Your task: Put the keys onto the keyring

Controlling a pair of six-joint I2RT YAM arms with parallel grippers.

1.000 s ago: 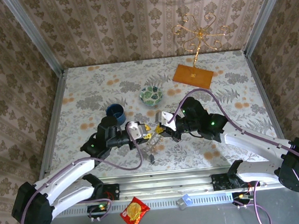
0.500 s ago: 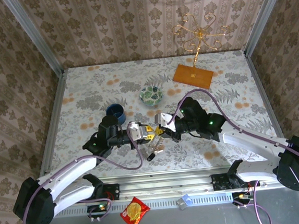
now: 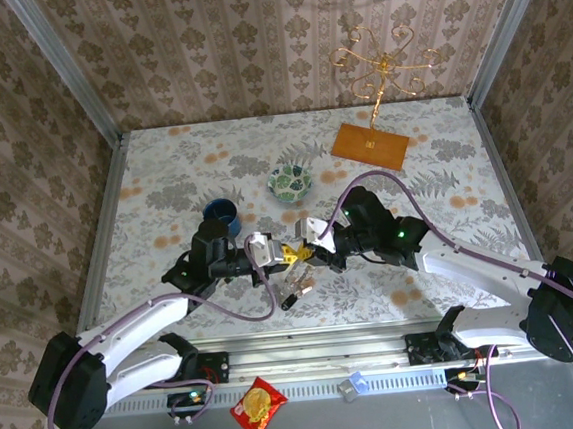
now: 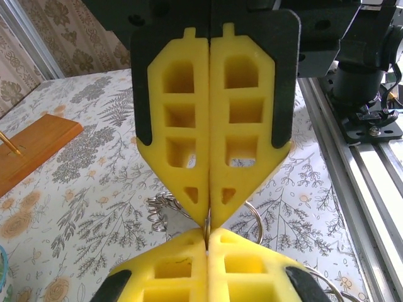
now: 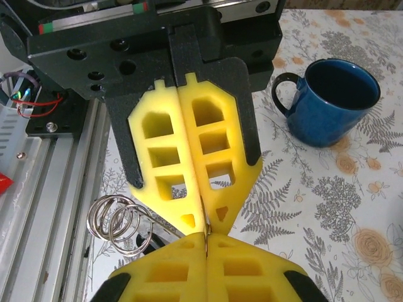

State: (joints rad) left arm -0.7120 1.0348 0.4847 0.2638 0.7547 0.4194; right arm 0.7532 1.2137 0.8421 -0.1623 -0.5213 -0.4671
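Observation:
My left gripper [image 3: 282, 256] and right gripper [image 3: 301, 250] meet tip to tip above the front middle of the table. Both are shut on the thin edge of the keyring [image 4: 257, 223], whose grey arc curves out to the right of the pads in the left wrist view. In that view my left gripper [image 4: 206, 231] pinches the metal edge. The right gripper [image 5: 206, 236] clamps the same edge from the other side. A bunch of small wire rings [image 5: 119, 223] hangs beside the pads. The keys [image 3: 291, 292] dangle below the grippers, too small to tell apart.
A blue mug [image 3: 222, 215] stands just behind the left arm. Farther back is a green-patterned bowl [image 3: 290, 182], and a wooden base [image 3: 369, 147] with a gold wire stand sits at the back right. A metal rail [image 4: 352, 157] runs along the near table edge.
Both grippers have stayed roughly in place, still tip to tip. The dangling bunch beneath them has swung a little.

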